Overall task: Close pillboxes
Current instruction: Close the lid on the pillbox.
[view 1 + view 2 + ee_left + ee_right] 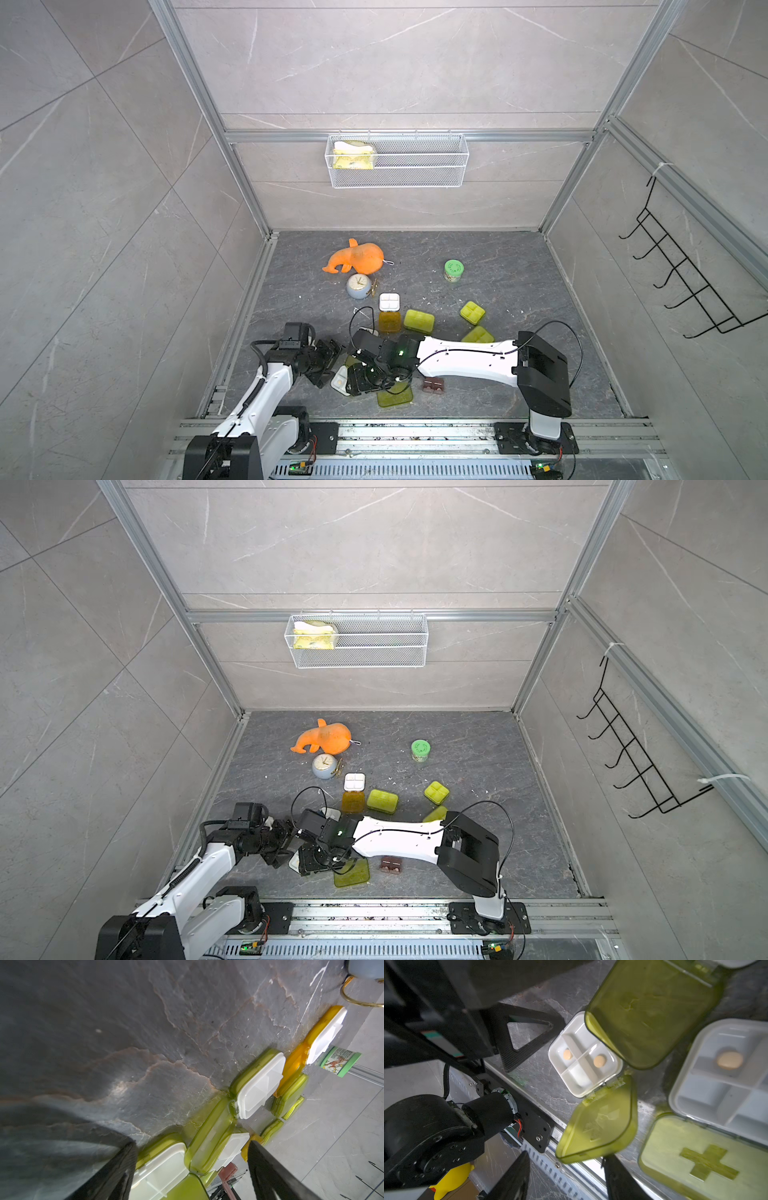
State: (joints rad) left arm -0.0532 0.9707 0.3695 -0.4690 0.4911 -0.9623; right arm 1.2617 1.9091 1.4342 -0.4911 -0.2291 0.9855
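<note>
Pillboxes lie scattered over the near half of the dark stone floor (519, 270) in both top views. A white four-cell tray with a flat-open orange lid (390, 322), a closed yellow-green six-cell box (419, 321) and a closed yellow-green four-cell box (472, 312) sit mid-floor. A small reddish-brown two-cell box (433, 385) and a flat-open yellow-green lid (357, 877) lie nearer the rail. The left gripper (328, 365) and the right gripper (361, 380) meet over a small white tray (338, 380) at the front left.

Left wrist view: the left gripper (191, 1172) has its jaws spread wide with nothing between them. Beyond them are open white trays and a raised yellow-green lid (209, 1136).

Right wrist view: the right gripper (566, 1176) has its jaws about half apart, clamping nothing. It sits right at the free edge of the partly raised translucent lid (600, 1124) of the small white tray (583, 1059), which carries two tan pills (599, 1061). Whether a fingertip touches that edge I cannot tell.

These boxes look light, stiff and slick, so a push on the lid would likely skid the whole tray across the stone. The best hold is probably the tray's side walls, braced by one gripper. The other gripper can then press the lid's free edge, opposite the thin hinge, down until it snaps. Loose pills could hop out if jolted.
</note>
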